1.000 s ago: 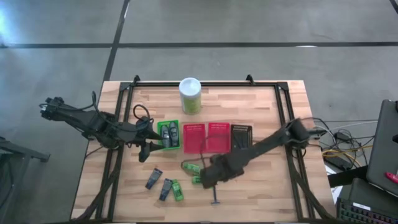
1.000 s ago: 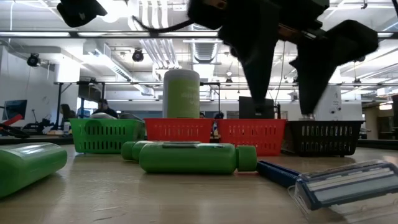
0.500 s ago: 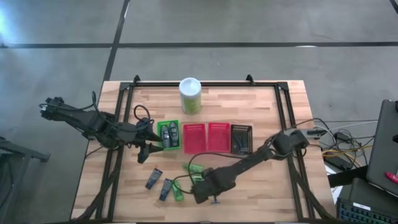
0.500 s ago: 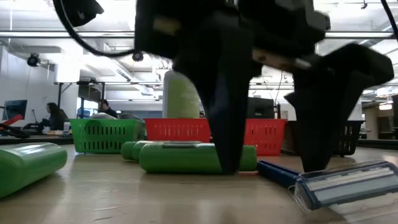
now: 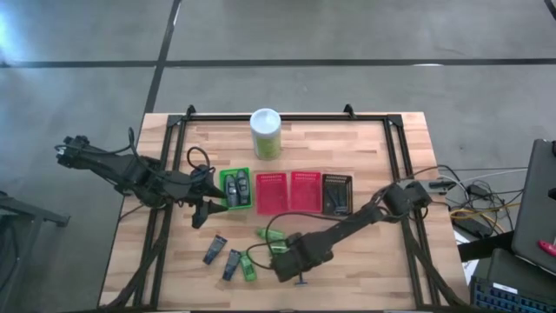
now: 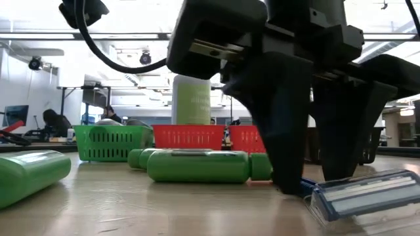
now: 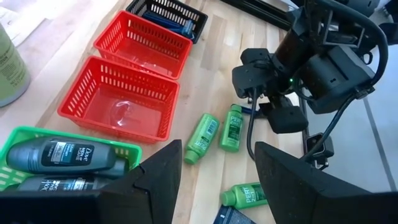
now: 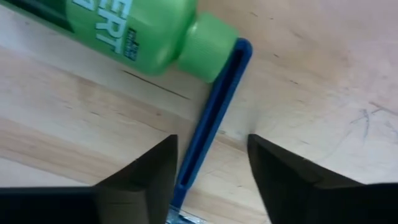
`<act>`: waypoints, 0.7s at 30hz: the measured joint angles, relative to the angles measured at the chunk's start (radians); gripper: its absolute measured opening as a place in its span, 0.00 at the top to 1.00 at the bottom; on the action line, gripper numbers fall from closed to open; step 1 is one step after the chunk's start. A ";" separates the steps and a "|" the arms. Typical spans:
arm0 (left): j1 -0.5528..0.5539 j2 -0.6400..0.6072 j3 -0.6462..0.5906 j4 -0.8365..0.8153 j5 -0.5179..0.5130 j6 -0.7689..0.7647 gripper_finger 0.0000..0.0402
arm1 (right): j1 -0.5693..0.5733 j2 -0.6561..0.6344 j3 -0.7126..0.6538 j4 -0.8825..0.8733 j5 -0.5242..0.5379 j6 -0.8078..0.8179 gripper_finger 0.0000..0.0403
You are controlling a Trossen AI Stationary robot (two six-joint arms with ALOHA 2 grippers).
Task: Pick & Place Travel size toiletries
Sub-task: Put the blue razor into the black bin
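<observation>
1. Sorted so far: two dark grey body-wash bottles point(image 7: 59, 154) lie in the green basket point(image 5: 236, 189), and the black basket point(image 7: 163, 10) holds something blue (too small to name).
2. Both red baskets point(image 7: 121, 102) look empty.
3. Loose on the tabletop point(image 5: 365, 148): green mini bottles point(image 7: 203, 138) near the middle, plus a grey tube point(image 5: 215, 250) and neighbours toward the near edge.
4. The right pincer point(image 8: 208, 162) is down at the tabletop, fingers apart and straddling the blue razor point(image 8: 208, 134) handle; its tip lies against a green bottle's cap. Not yet clamped, as far as I can judge.
5. The left pincer point(image 7: 214, 180) hangs over the green basket, fingers apart and holding nothing.
6. My estimate: under half done, with the razor and about six items left.
</observation>
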 joint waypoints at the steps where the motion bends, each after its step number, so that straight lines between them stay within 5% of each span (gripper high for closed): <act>1: 0.000 0.000 0.000 0.000 0.000 0.004 0.49 | 0.000 -0.002 -0.006 0.001 0.000 0.000 0.57; 15: 0.000 0.000 0.000 0.000 -0.002 0.029 0.49 | 0.001 -0.003 -0.004 -0.067 0.027 -0.064 0.94; 21: 0.000 0.000 0.000 0.001 -0.002 0.031 0.49 | 0.000 -0.052 0.005 -0.188 0.104 -0.082 0.95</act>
